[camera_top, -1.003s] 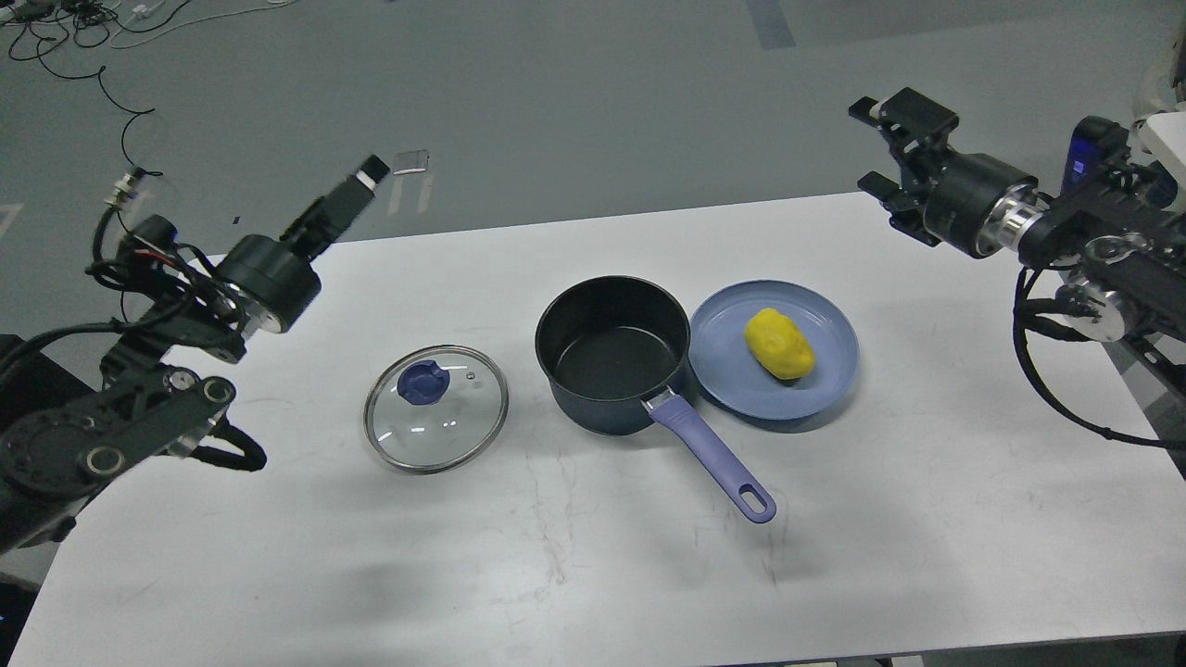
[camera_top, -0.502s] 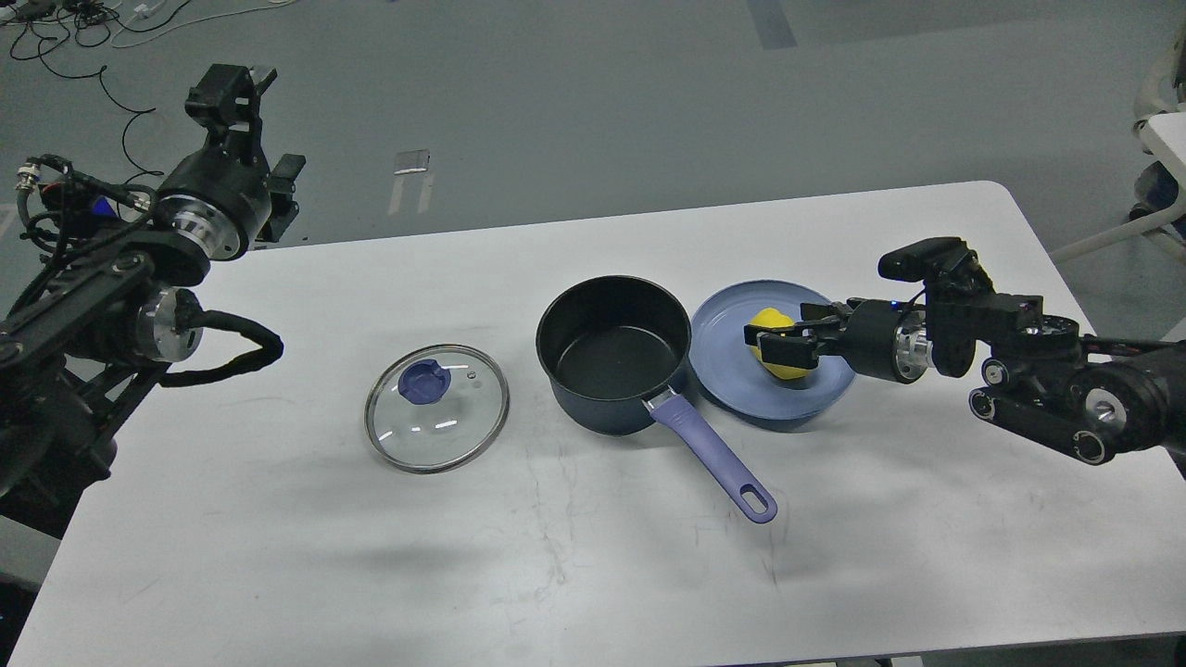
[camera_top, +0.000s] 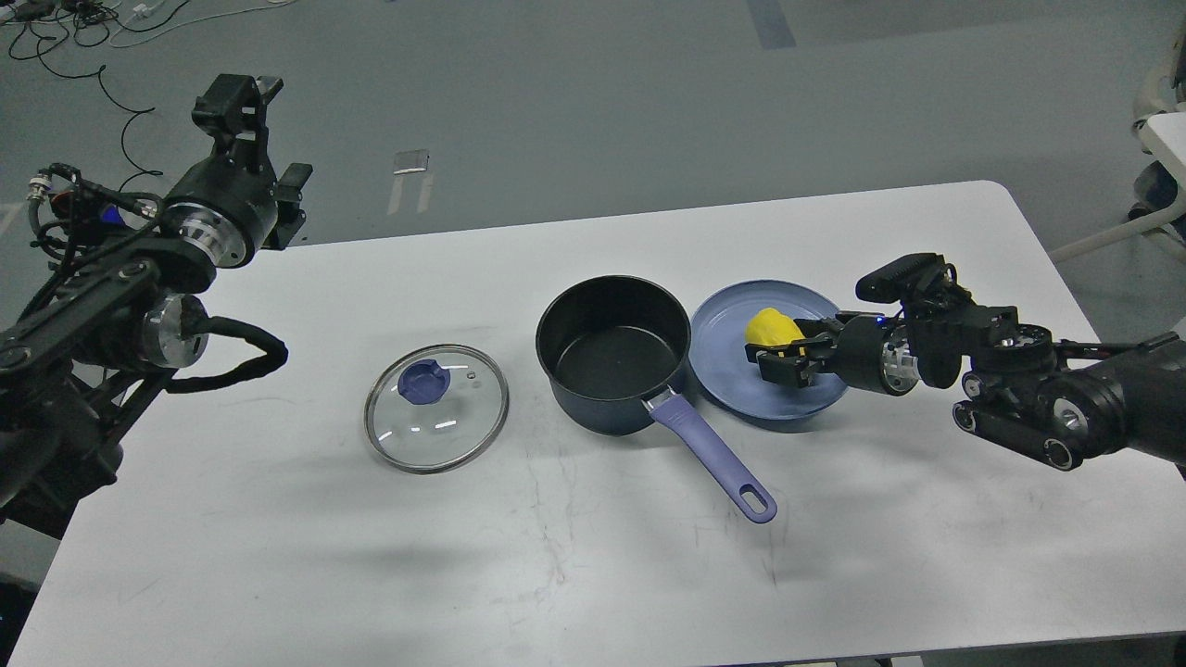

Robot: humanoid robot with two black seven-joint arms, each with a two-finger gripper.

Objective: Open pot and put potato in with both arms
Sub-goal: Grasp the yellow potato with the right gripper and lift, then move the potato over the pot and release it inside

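The dark pot (camera_top: 611, 357) stands open and empty mid-table, its purple handle (camera_top: 713, 459) pointing to the front right. Its glass lid (camera_top: 435, 408) with a blue knob lies flat on the table to the pot's left. The yellow potato (camera_top: 774, 329) lies on the blue plate (camera_top: 727, 338) just right of the pot. My right gripper (camera_top: 776, 361) reaches in from the right, low over the plate, its fingers closed on the potato's near side. My left gripper (camera_top: 267, 134) is open and empty, raised above the table's far left edge, well away from the lid.
The white table (camera_top: 593, 574) has bare surface along the front. Its rounded right corner is behind my right arm. Cables lie on the grey floor at the far left (camera_top: 111, 56).
My right arm came down from high at the right to the plate and closed on the potato, which shifted slightly. My left arm swung back up to the far left.
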